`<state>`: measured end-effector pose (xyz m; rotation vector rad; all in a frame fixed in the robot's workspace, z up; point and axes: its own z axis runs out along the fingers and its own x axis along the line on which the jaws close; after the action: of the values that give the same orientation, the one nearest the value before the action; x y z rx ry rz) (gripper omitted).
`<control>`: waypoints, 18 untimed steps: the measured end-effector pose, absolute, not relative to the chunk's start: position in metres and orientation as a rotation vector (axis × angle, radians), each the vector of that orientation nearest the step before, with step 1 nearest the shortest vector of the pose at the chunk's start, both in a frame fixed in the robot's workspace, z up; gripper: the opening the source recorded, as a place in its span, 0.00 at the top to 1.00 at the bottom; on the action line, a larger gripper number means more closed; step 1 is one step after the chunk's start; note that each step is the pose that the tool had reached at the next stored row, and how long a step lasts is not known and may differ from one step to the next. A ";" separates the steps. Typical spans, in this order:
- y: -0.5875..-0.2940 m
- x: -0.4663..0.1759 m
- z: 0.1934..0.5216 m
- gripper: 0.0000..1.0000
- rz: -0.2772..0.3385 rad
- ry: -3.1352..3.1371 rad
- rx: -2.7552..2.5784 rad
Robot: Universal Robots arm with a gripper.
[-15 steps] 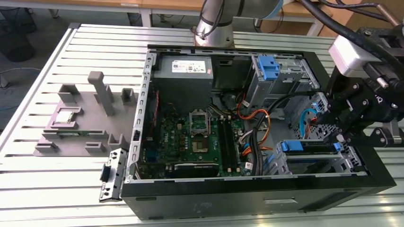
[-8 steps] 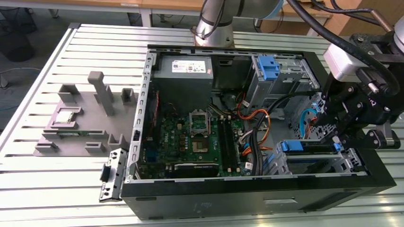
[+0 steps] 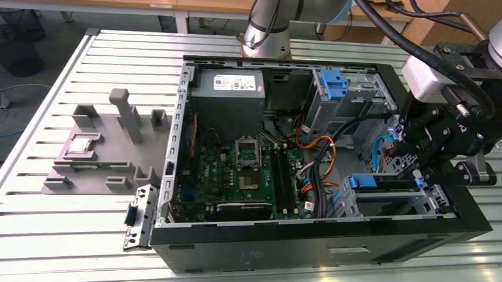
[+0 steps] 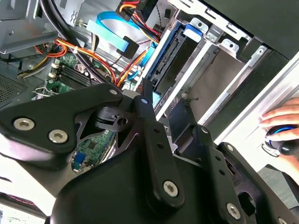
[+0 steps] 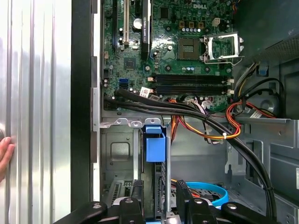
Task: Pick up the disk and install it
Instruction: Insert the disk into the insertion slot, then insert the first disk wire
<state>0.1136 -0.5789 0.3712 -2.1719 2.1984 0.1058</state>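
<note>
On edge in the drive cage (image 3: 427, 202), at four o'clock of the open case (image 3: 314, 247) in the exterior view: the disk (image 3: 375, 182), blue carrier tab showing. Straddled by the claw (image 5: 159, 189), fingers (image 5: 137, 186) apart on either side; contact unclear. In the first wrist view, a hand (image 5: 3, 151) on the slatted counter (image 5: 42, 116). Rooted at twelve o'clock, the arm (image 3: 263, 23), wrist bent down over the cage.
</note>
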 end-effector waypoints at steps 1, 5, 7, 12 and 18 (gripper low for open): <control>-0.579 0.114 0.371 0.58 0.106 2.198 -2.172; -0.579 0.114 0.371 0.58 0.106 2.198 -2.172; -0.579 0.114 0.371 0.58 0.106 2.198 -2.172; -0.579 0.114 0.375 0.58 0.106 2.198 -2.172; -0.579 0.114 0.378 0.58 0.106 2.198 -2.172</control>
<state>0.1136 -0.5789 0.3780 -2.1719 2.1983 0.1058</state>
